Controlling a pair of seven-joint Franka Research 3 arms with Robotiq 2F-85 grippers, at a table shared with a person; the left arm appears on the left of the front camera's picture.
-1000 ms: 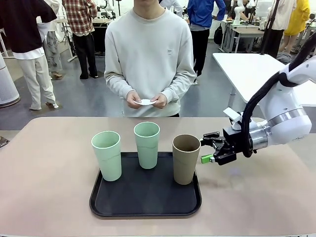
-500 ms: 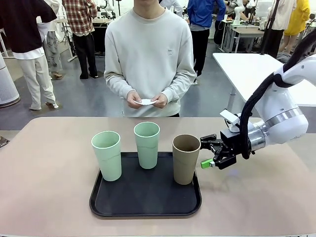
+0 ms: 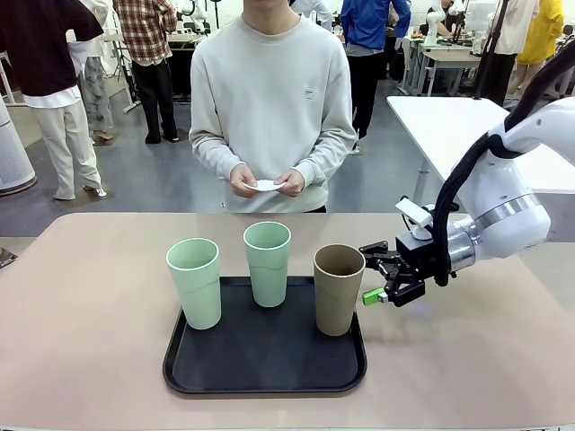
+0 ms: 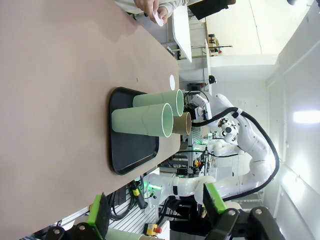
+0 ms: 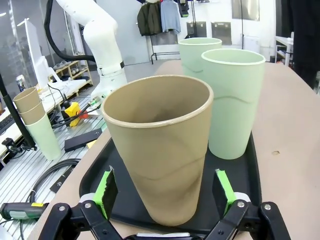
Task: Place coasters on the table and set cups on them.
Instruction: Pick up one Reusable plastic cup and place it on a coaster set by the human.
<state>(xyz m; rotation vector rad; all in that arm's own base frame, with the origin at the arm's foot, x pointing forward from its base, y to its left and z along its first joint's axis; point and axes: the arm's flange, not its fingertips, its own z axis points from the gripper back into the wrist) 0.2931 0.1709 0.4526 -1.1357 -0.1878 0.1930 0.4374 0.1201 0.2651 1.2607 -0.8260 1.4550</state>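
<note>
Three cups stand on a black tray (image 3: pixel 265 364) on the table (image 3: pixel 90 314): two mint green ones (image 3: pixel 194 283) (image 3: pixel 268 263) and a brown one (image 3: pixel 339 289). My right gripper (image 3: pixel 373 274) is open at the brown cup's right side. In the right wrist view its green pads (image 5: pixel 106 187) flank the brown cup (image 5: pixel 160 150) low down, and the mint cups (image 5: pixel 232 100) stand behind. The person at the far side holds white coasters (image 3: pixel 265 186) in both hands. My left gripper (image 4: pixel 155 212) is open and holds nothing, far from the cups (image 4: pixel 142 121).
A glossy white table (image 3: pixel 449 117) stands behind at the right. Bare tabletop lies left and right of the tray. In the right wrist view, spare stacked cups (image 5: pixel 32 125) and cables lie beyond the table's edge.
My right gripper has moved left, closer to the brown cup, staying open. The cups, the tray and the person's hands have not moved.
</note>
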